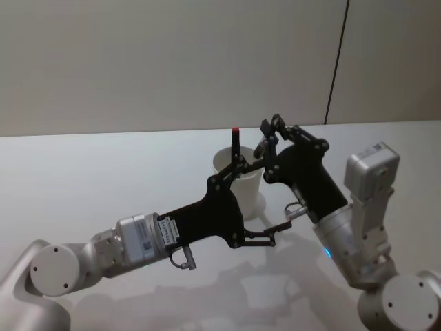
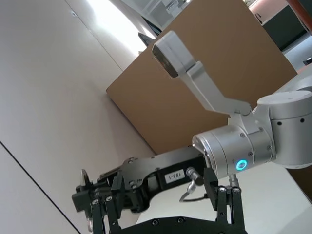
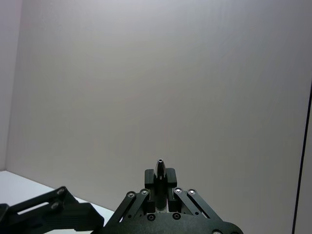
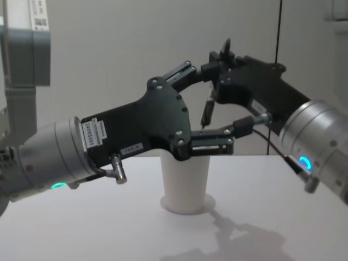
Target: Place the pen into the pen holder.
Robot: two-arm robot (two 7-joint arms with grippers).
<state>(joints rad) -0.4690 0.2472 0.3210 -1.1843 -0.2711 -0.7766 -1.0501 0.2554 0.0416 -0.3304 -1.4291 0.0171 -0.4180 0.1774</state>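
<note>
1. Head view: the cup [image 1: 242, 181] stands upright on the white desk [image 1: 103, 179]. The left hand [image 1: 265, 200] is spread wide above it; the right hand [image 1: 269, 141] meets it there.
2. Right wrist view: the right hand [image 3: 160, 183] is clenched on the pen [image 3: 160, 169].
3. Chest view: the pen [image 4: 207, 111] hangs nearly upright above the cup [image 4: 186, 182], between the left hand's fingers [image 4: 179, 73].
</note>
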